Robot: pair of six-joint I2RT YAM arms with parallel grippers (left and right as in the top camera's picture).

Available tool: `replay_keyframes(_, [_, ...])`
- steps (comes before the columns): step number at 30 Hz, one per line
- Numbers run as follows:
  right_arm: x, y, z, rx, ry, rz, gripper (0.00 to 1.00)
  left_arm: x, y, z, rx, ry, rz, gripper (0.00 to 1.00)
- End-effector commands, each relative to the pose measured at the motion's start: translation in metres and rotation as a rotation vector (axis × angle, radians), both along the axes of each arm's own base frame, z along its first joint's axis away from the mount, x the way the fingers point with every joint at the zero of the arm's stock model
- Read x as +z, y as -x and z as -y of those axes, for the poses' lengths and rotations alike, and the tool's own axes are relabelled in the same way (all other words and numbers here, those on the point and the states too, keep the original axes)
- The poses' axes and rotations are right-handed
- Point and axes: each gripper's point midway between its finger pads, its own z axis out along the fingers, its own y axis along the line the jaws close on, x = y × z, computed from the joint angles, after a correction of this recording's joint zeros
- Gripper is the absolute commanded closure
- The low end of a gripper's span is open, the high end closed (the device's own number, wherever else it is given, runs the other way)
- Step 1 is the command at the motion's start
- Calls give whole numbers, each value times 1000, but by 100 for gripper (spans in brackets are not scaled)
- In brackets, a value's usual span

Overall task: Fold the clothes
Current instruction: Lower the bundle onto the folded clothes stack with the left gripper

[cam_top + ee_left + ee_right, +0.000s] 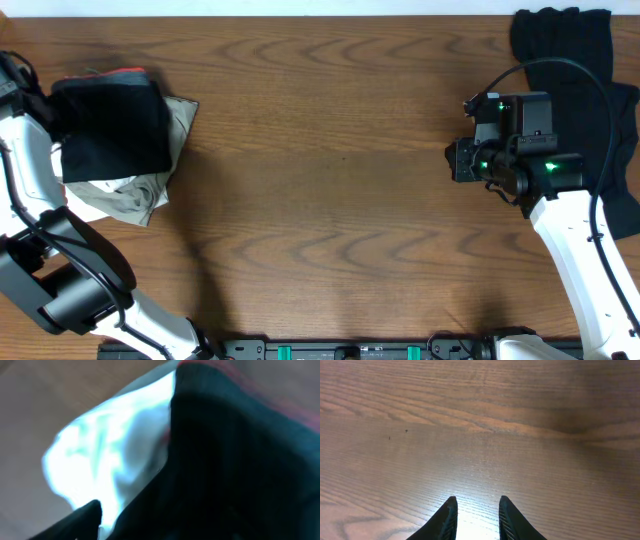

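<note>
Tabletop (pixel 330 180), clothes (pixel 112 128) apparently beside left hand (pixel 28 100)

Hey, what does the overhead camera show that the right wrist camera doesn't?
Only the overhead view shows a folded black garment with a red edge lying on a pale garment at the left, a second black garment at the far right, and the left arm and right arm. Only the right wrist view shows the right end effector close up, open with nothing in it. Both show the wooden table.
</note>
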Motion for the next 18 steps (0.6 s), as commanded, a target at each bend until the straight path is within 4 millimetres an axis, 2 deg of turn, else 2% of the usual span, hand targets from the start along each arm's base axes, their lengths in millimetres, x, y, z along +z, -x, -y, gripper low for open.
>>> replay_keyframes(1, [5, -1, 4, -2, 11, 15, 74, 27, -22, 25, -134, 166, 188, 19])
replay_keyframes(4, [4, 0, 8, -13, 28, 11, 73, 46, -30, 34, -187, 297, 324, 18])
replay_keyframes(6, [3, 1, 9, -18, 37, 4, 73, 56, -33, 29, -181, 334, 383, 18])
replay_keyframes(10, [1, 3, 10, -18, 37, -5, 73, 64, -37, 19, -163, 309, 422, 18])
replay_keyframes(13, [1, 4, 10, -18, 37, -11, 73, 61, -38, 10, -122, 282, 415, 18])
replay_keyframes(18, [-1, 6, 10, -24, 35, -24, 74, 46, -43, -2, -10, 328, 409, 18])
